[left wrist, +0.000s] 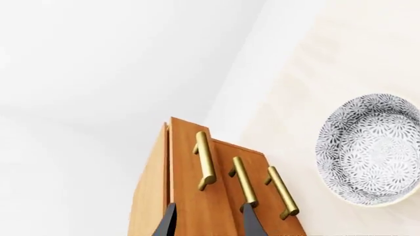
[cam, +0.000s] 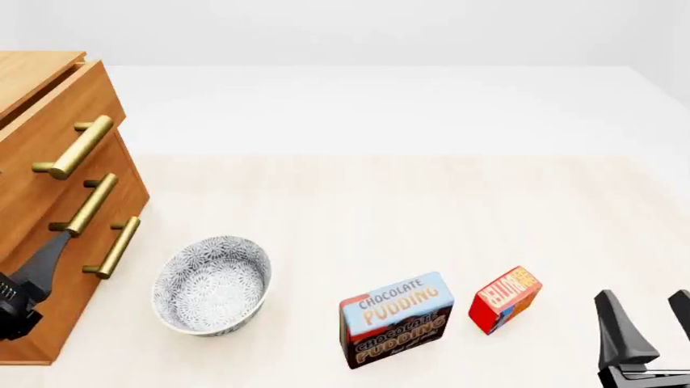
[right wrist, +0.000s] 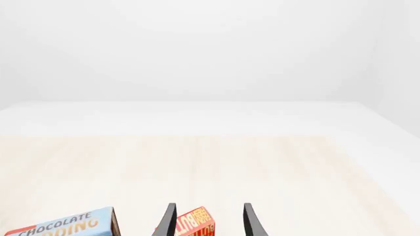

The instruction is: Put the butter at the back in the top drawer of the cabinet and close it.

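Pale wood table [cam: 377, 210] under plain white walls, simulator render. Task barely begun: butter [cam: 503, 299] sits on the table at lower right of the front view, untouched, well apart from the cabinet [cam: 44, 242] at the left edge. Top drawer [cam: 60, 133] appears slightly proud of the two below in the left wrist view, perhaps cracked open, but not enough to take a box; hard to tell for sure. Left gripper [left wrist: 208, 221] spread, empty, aimed at the brass handles [left wrist: 204, 160], fingertips just short of the drawer fronts, likely lining up for the pull. Right gripper [right wrist: 206, 221] also spread and empty, low at lower right of the front view, butter showing between the fingers in the right wrist view but not yet pinched. Left to do: pull drawer out, grasp butter, carry across, drop in, shut drawer. In the way: chocolate pudding box [cam: 396, 319] just beside the butter on its left, and patterned bowl [cam: 212, 284] near the cabinet, both on the likely carry path, so a lift over probably needed.
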Motion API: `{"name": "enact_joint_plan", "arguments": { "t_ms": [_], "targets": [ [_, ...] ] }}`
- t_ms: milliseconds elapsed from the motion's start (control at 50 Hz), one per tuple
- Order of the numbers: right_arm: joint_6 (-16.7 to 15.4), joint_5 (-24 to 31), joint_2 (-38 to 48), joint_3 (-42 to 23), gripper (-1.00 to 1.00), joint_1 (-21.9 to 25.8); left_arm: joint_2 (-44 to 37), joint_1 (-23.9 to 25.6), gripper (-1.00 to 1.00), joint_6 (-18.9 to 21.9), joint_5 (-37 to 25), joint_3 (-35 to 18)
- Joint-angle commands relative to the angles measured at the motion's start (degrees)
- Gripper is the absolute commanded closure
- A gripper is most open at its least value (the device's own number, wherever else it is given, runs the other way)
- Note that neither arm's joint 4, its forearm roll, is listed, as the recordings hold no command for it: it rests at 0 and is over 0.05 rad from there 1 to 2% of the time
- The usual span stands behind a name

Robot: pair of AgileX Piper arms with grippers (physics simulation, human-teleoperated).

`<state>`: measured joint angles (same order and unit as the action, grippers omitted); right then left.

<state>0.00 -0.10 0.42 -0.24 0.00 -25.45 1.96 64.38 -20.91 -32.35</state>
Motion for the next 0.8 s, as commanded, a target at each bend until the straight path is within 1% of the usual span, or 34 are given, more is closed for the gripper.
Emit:
{"name": "enact_joint_plan", "arguments": {
  "t_ms": [20, 180, 340, 620, 800],
  "targets": [
    [0.0, 0.0, 0.0, 0.0, -1.0, 0.0, -1.1, -0.5, -1.0, 3.1, 1.7, 0.6],
    [0.0, 0.0, 0.0, 0.0, -1.0, 0.0, -2.9, -1.0, -1.0, 4.5, 3.6, 0.2],
    [0.0, 0.0, 0.0, 0.0, -1.0, 0.0, -4.0, -1.5, -1.0, 4.8, 3.8, -0.7],
    [0.0, 0.0, 0.0, 0.0, -1.0, 0.0, -5.9, -1.9, -1.0, 6.0, 6.3, 0.5],
    [0.0, 0.0, 0.0, 0.0, -1.0, 0.0, -6.9, -4.1, -1.0, 7.1, 7.7, 1.2]
  ]
}}
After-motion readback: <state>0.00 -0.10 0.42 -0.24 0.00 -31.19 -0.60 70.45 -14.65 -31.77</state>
